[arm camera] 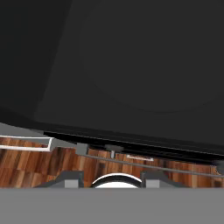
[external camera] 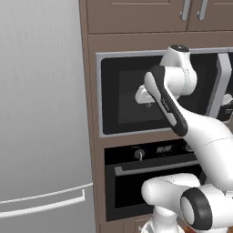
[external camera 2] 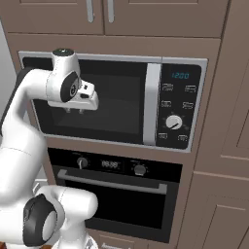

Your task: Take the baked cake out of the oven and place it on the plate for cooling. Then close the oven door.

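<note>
From the left base view there is one oven low in the brown cabinet wall, with its one oven door shut under one long silver bar handle, one microwave above it and one big grey fridge at the left edge, and the white arm bends up so its gripper hangs in front of the microwave window.

From the right base view I count two small knobs on the oven's top strip, one white dial on the microwave and two cabinet handles at the top, and the gripper points down with its two little fingers wide apart and nothing held between them.

In the hand view the dark microwave window is very near, and the bar handle and the wood floor lie along the bottom edge.
</note>
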Tool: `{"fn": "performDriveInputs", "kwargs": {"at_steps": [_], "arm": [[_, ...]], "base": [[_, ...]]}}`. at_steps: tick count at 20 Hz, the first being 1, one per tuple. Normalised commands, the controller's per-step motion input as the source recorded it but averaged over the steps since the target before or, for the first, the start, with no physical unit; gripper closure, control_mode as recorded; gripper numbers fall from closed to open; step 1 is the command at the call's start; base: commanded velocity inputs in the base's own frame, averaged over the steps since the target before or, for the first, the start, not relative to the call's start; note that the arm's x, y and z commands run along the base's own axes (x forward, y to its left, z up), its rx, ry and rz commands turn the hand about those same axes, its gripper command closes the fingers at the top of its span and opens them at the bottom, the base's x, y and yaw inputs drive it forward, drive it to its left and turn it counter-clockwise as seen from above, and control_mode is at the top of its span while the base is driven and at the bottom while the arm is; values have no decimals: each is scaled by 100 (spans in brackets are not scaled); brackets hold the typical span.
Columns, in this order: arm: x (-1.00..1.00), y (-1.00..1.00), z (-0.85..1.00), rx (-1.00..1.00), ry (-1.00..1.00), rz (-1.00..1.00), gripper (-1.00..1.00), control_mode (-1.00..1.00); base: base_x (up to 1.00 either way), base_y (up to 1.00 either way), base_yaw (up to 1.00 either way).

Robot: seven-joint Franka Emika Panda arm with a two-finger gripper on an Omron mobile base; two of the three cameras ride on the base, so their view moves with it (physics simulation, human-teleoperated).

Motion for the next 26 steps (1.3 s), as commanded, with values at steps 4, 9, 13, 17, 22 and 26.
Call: {"fn": "performDriveInputs", "kwargs": {"at_steps": [4,9,13,17,22,26], "arm": [[-11,0,-2,1,0,0,-100,-100],[-55,-7,-6,5,-18,0,-100,-100],[-64,-15,-6,9,-27,0,-100,-100],[-45,-11,-9,3,-13,0,-100,-100],[-15,-1,-8,-1,7,-7,-100,-100],[0,0,0,0,0,0,-100,-100]], "base": [[0,0,0],[0,0,0],[0,0,0],[0,0,0],[0,0,0],[0,0,0]]}}
